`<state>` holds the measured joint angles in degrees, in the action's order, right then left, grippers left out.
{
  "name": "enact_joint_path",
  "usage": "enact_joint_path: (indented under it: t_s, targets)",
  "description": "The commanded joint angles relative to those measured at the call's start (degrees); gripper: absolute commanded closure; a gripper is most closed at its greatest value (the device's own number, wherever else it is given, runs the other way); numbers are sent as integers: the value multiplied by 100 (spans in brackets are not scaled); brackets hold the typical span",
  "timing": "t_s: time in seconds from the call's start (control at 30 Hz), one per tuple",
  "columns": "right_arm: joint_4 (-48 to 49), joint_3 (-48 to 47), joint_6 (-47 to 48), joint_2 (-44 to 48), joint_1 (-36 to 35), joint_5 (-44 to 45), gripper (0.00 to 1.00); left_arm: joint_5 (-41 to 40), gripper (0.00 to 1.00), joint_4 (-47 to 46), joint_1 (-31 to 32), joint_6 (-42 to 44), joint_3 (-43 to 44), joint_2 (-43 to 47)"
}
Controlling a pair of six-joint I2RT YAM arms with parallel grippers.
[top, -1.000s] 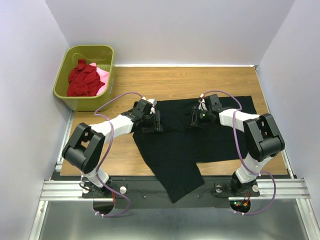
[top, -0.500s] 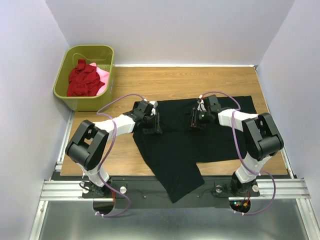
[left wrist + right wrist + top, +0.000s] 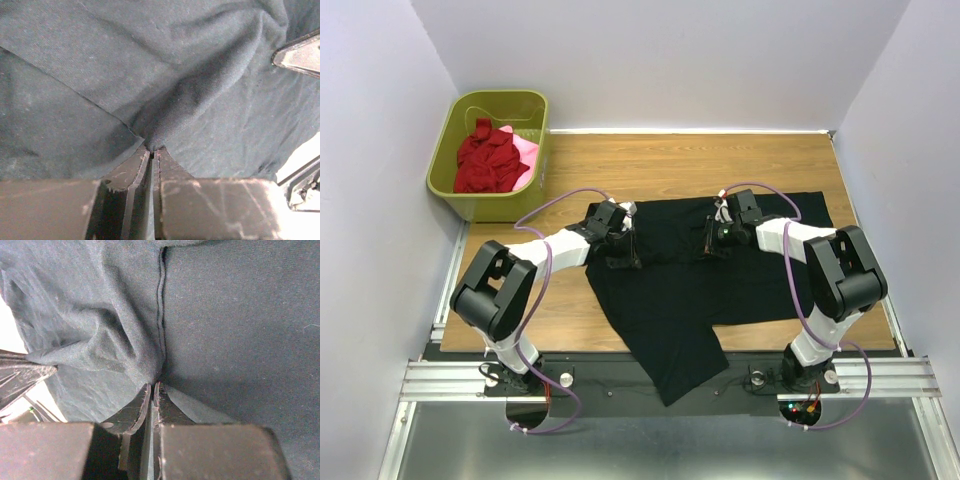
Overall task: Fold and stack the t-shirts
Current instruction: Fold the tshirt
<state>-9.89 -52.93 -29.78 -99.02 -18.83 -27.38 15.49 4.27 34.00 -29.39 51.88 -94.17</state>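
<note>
A large black t-shirt point(image 3: 690, 285) lies spread on the wooden table, one part hanging over the near edge. My left gripper point(image 3: 623, 247) is down on its left upper part, and in the left wrist view it point(image 3: 153, 148) is shut on a pinched fold of the black cloth point(image 3: 165, 115). My right gripper point(image 3: 712, 238) rests on the shirt's upper middle, and in the right wrist view it point(image 3: 152, 385) is shut on a bunched fold beside a seam point(image 3: 160, 305). A dark red t-shirt point(image 3: 485, 158) and a pink one point(image 3: 525, 150) lie crumpled in the basket.
The olive-green plastic basket point(image 3: 459, 195) stands at the table's far left corner. White walls close in the table at the back and on both sides. Bare wood point(image 3: 670, 165) shows behind the black shirt and to its left.
Both grippers have closed on the black shirt, each pinching up a fold. The arms have barely shifted on the cloth.
</note>
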Motion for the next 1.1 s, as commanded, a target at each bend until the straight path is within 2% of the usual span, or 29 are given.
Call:
enact_joint_path:
  t_s: [0.0,0.13,0.27,0.47,0.8,1.0,1.07]
  targets:
    - [-83,-297,113,357,-42,110,96,262,85,100,-25,-49,130,443]
    - [-451,-455,297,428,-33,408,98,902,85,74,-7,-286,112,514]
    - [-943,-613,525,507,-42,637,99,1211,85,82,28,-559,33,619]
    - [-1462,-859,763,525,-42,988,99,1351,85,30,142,-998,-204,804]
    - [-2210,-1141,1211,200,-33,1077,99,1580,85,56,204,-1087,-354,567]
    - [-2272,-1115,1325,-47,-42,901,92,1598,82,117,204,-1034,-389,408]
    - [-2289,-1123,1361,-117,-42,866,85,1607,78,118,212,-1017,-450,417]
